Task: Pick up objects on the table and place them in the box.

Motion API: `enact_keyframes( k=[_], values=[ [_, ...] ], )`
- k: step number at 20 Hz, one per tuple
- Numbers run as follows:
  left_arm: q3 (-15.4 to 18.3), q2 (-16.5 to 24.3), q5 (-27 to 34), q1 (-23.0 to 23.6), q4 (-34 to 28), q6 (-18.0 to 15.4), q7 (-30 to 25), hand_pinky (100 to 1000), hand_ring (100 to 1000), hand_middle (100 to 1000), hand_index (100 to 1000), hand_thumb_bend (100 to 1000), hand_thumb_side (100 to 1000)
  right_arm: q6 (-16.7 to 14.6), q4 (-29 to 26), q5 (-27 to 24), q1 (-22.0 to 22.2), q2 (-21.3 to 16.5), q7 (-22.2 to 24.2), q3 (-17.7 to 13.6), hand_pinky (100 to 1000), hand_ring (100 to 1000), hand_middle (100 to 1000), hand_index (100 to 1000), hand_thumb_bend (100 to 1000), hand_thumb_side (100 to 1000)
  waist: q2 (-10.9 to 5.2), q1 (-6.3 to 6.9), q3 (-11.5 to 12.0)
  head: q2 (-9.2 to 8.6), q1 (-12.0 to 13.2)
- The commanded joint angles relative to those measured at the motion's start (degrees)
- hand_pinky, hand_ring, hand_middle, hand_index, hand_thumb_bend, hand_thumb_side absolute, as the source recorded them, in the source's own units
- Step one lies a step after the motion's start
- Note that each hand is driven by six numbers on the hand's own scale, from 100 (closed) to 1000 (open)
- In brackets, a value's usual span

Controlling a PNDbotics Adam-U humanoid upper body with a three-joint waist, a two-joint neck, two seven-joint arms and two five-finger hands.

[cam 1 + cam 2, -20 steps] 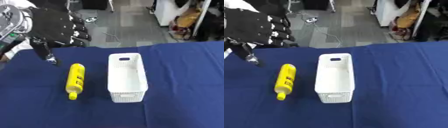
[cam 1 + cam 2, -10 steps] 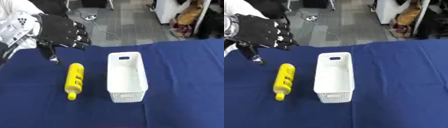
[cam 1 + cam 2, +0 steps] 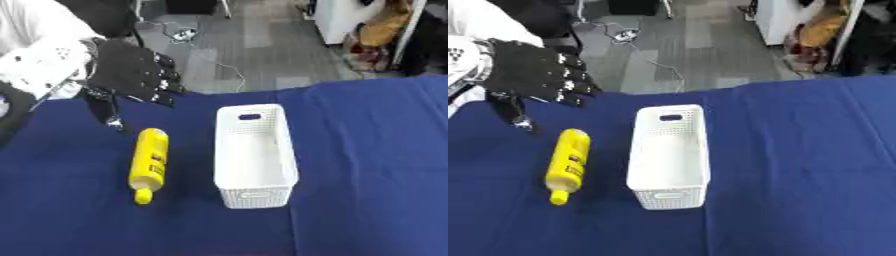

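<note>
The robot's left hand (image 3: 131, 72) shows at about ten o'clock in both eye views. It is black, with a broad flat back and blocky fingers (image 3: 162, 92) that carry small pale dots, like screw heads or markers, along their segments. Its thumb (image 3: 105, 111) is a slim black piece with a pale tip. At the wrist, toward nine o'clock, sits a white cuff-like casing (image 3: 39, 67) speckled with small dark dots. Further detail cannot be made out.

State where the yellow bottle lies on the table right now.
The yellow bottle lies flat on the blue table, just left of the white box, below the left hand.
</note>
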Motion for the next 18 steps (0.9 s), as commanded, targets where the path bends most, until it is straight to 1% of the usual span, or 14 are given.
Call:
enact_keyframes(
  k=[1,2,3,10,17,18],
  values=[
    [0.3,1.8,-1.3,-0.4,0.1,0.1,1.5,790,785,844,838,625,460,0.0,-0.9,-0.3,-1.0,-0.7,0.4,-0.2,306,403,492,567,111,899,-0.59,0.03,-0.1,-0.83,0.9],
    [-0.1,1.7,-1.5,-0.4,0.3,0.1,1.9,786,785,844,838,625,460,0.0,-0.9,-0.3,-1.0,-0.8,0.4,-0.2,306,403,492,567,100,915,-0.52,0.12,0.0,-0.89,1.0],
    [-0.6,1.7,-1.8,-0.4,0.5,0.1,2.3,783,786,844,838,627,457,0.0,-0.9,-0.3,-1.0,-0.8,0.4,-0.1,306,403,491,568,112,898,-0.46,0.21,0.1,-1.0,1.0],
    [-2.1,2.2,-3.5,0.2,0.8,0.1,6.1,770,784,842,836,632,462,0.1,-0.9,-0.4,-1.2,-1.2,0.6,-0.1,306,403,491,568,113,897,0.13,0.62,0.4,-1.31,1.1],
    [-3.5,2.6,-5.0,0.9,0.9,0.1,9.0,757,779,836,831,656,470,0.1,-0.9,-0.5,-1.6,-1.5,0.9,0.0,307,404,492,568,115,896,0.73,1.02,0.2,-0.97,1.7],
    [-3.6,2.6,-5.2,1.0,1.0,0.1,9.2,755,779,836,832,674,466,0.1,-0.9,-0.5,-1.7,-1.5,1.0,0.1,307,404,492,568,115,896,0.82,1.07,0.2,-0.94,1.7]
  ],
)
